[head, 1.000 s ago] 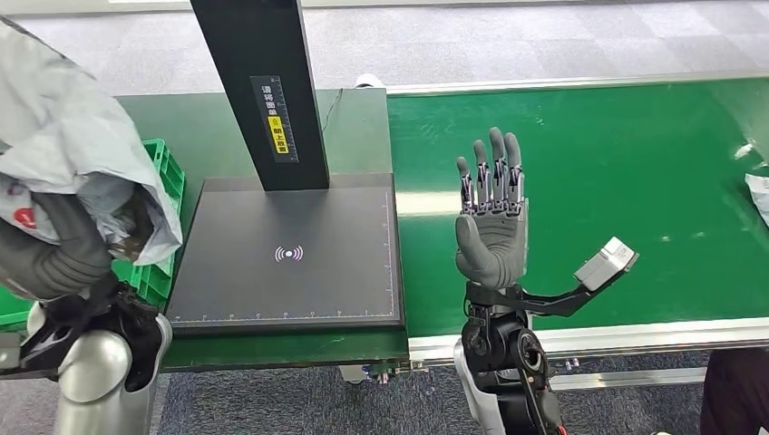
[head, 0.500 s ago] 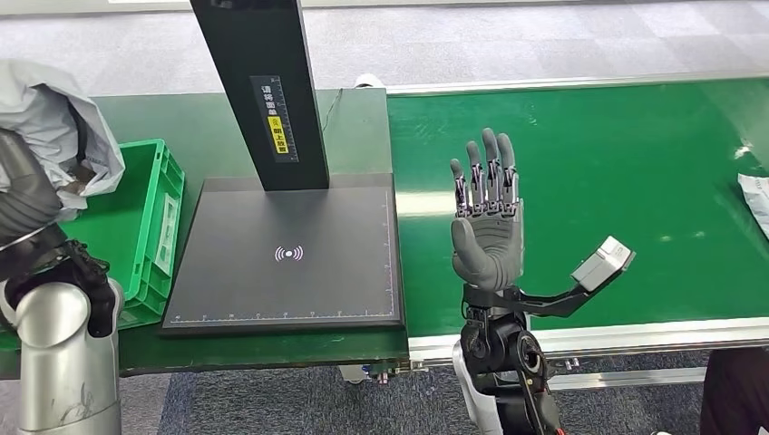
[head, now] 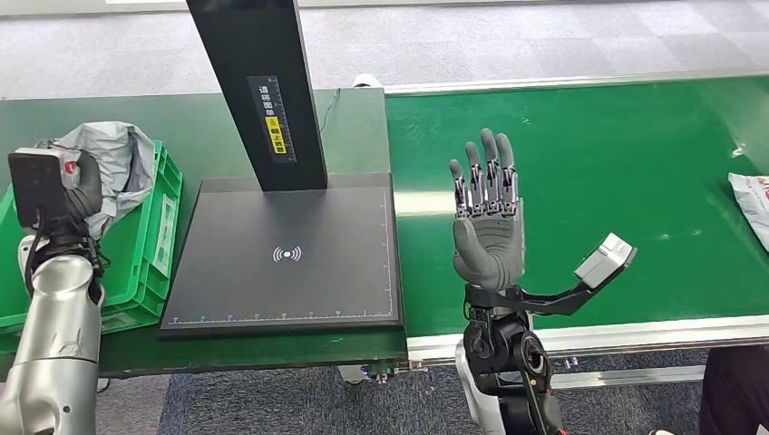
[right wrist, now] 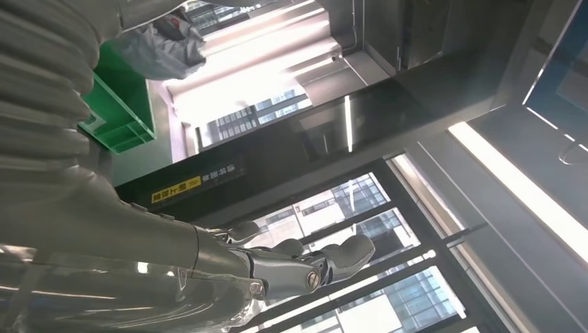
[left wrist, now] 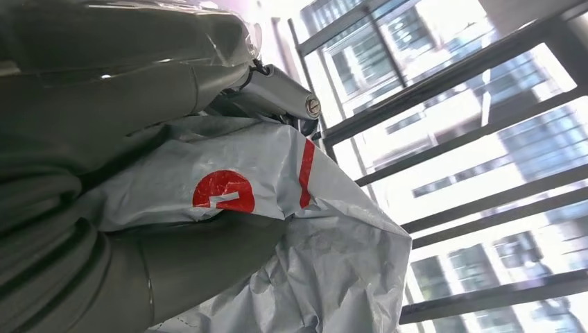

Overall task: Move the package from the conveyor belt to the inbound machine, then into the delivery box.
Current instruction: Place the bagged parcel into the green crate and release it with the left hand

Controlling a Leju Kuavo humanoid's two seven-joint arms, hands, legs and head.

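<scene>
green conveyor belt (head: 589, 181) lies under the open-fingered right hand (head: 488, 217); beside it, the grey package (head: 113, 168) is gripped by the left hand (head: 77, 195) over the green delivery box (head: 154, 236).

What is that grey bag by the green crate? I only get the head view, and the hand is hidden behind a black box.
Observer: The left hand grips the package; its thumb presses the plastic.
Operator: Any markings on it?
Observer: Yes, a round red logo and a red stripe, seen from the left wrist.
Operator: And the raised right hand, is it holding something?
Observer: No. The right wrist view shows its fingers apart, with nothing between them.
</scene>
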